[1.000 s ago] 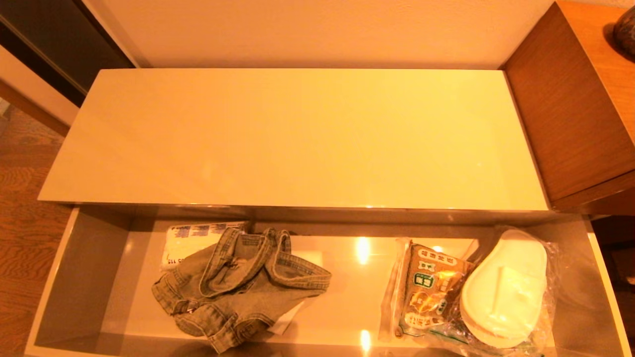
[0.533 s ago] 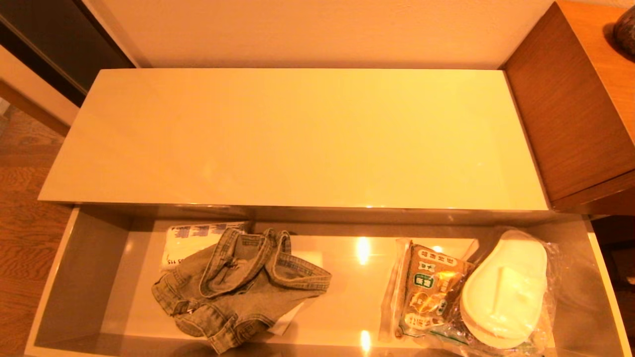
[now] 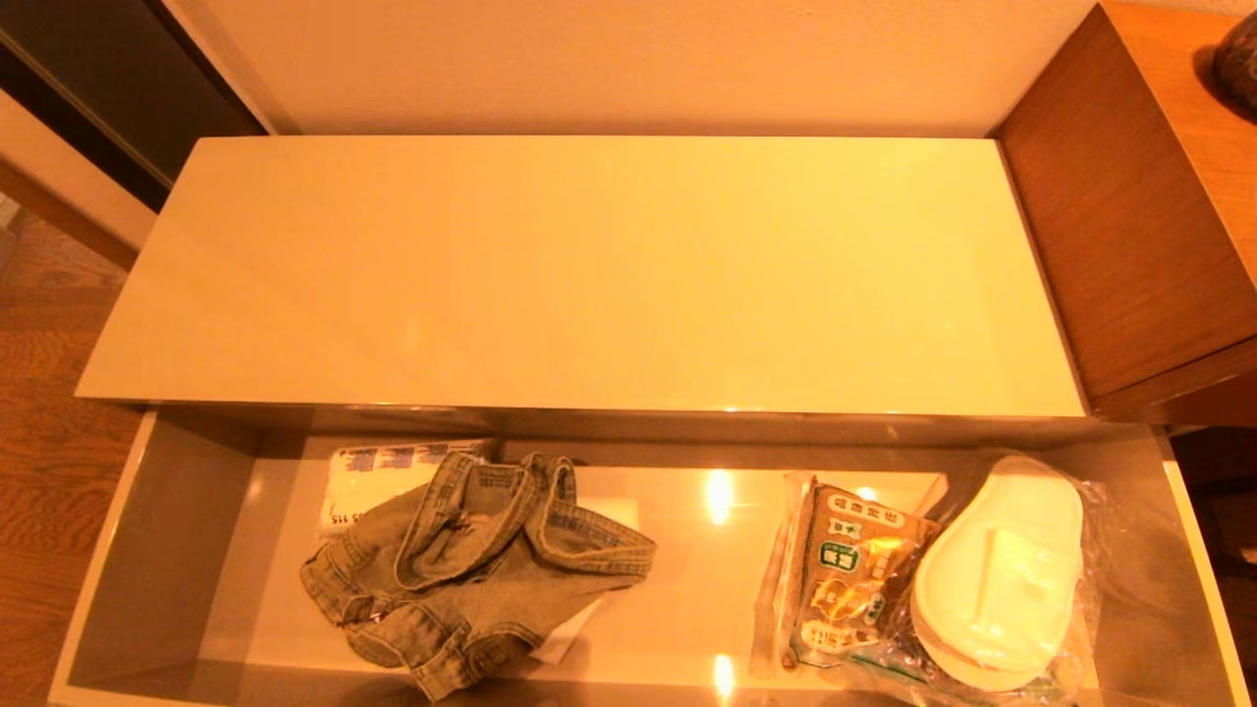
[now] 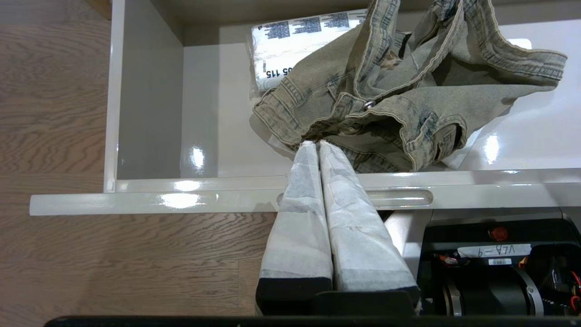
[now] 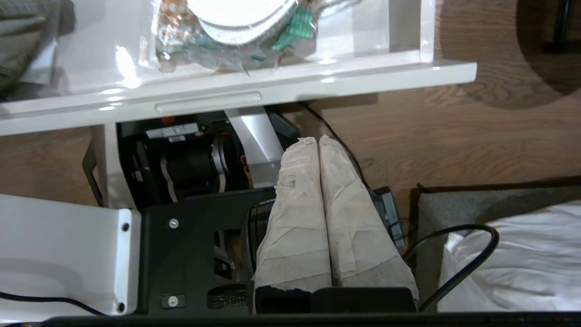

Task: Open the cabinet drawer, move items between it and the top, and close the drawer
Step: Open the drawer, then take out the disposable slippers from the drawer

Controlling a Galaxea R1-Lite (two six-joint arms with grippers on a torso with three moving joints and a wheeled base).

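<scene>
The cabinet's glossy beige top (image 3: 589, 275) lies bare. Below it the wide drawer (image 3: 167, 550) stands pulled out. Inside it, left of middle, lies the crumpled grey-green denim garment (image 3: 471, 560); the wrapped white slippers (image 3: 997, 570) lie at the right end. Neither gripper shows in the head view. My left gripper (image 4: 316, 143) is shut and empty, its tips over the drawer's front rim (image 4: 136, 200), just short of the denim (image 4: 399, 91). My right gripper (image 5: 317, 138) is shut and empty, out in front of the drawer front (image 5: 363, 77), with the slippers (image 5: 231, 13) beyond it.
A white tissue pack (image 3: 378, 476) lies partly under the denim. A brown printed food bag (image 3: 845, 579) sits against the slippers. A taller brown wooden unit (image 3: 1129, 216) adjoins the cabinet's right end. The robot's black base (image 5: 190, 159) is under the drawer front, with white bedding (image 5: 522, 254) nearby.
</scene>
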